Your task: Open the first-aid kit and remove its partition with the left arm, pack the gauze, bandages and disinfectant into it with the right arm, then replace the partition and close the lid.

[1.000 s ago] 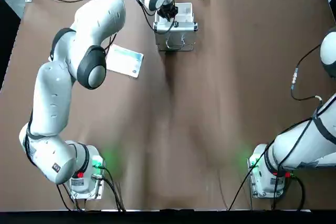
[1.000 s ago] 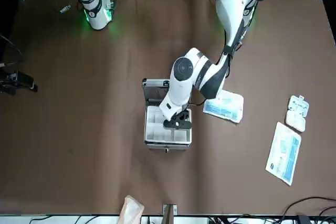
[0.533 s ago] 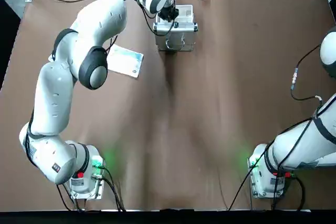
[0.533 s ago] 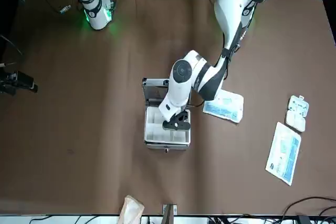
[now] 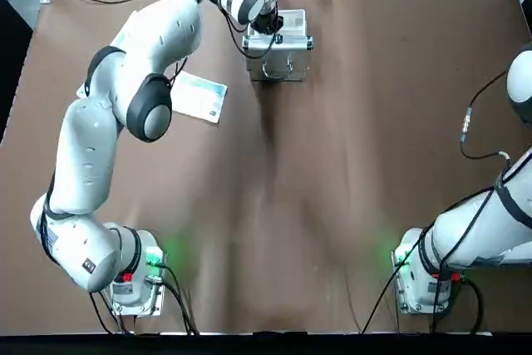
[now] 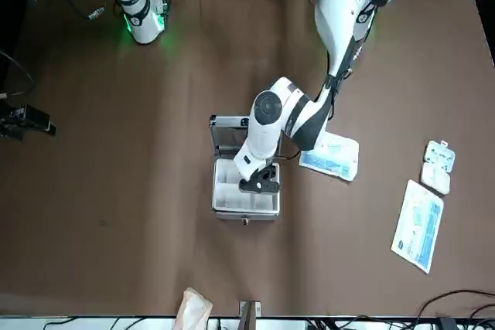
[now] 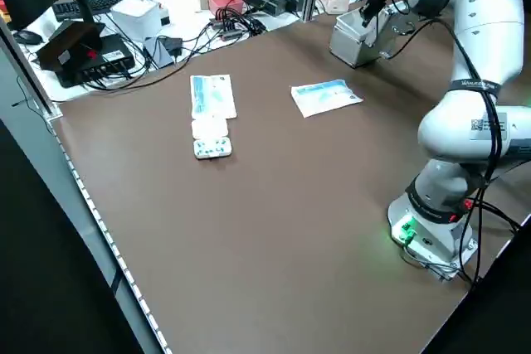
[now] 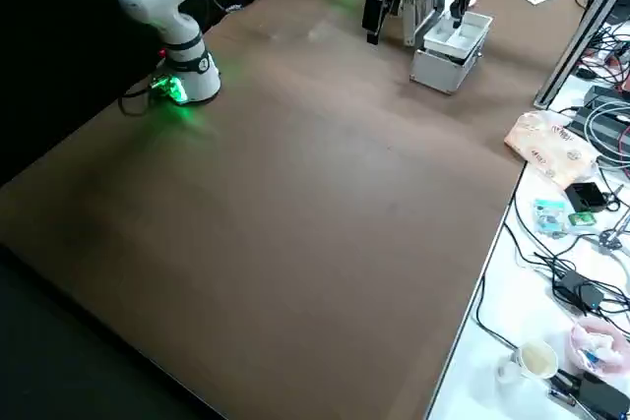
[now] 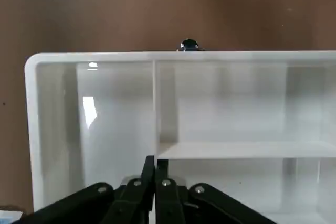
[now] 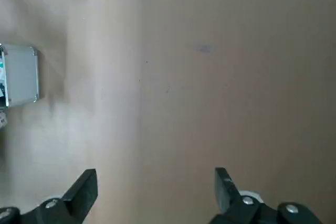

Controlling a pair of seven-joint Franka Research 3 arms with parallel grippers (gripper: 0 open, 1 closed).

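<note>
In the top view, the brown surface (image 5: 332, 172) is left bare across the centre and right. The upper middle is blocked by the open kit (image 5: 278, 47), over which the left arm (image 5: 150, 64) is stretched; a flat pack (image 5: 198, 96) lies beside it.

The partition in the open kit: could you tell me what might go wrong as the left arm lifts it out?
The left gripper pinches only a thin divider wall of the partition, off centre, so the tray may tilt or slip. The first-aid kit is small and could lift along with it.
</note>
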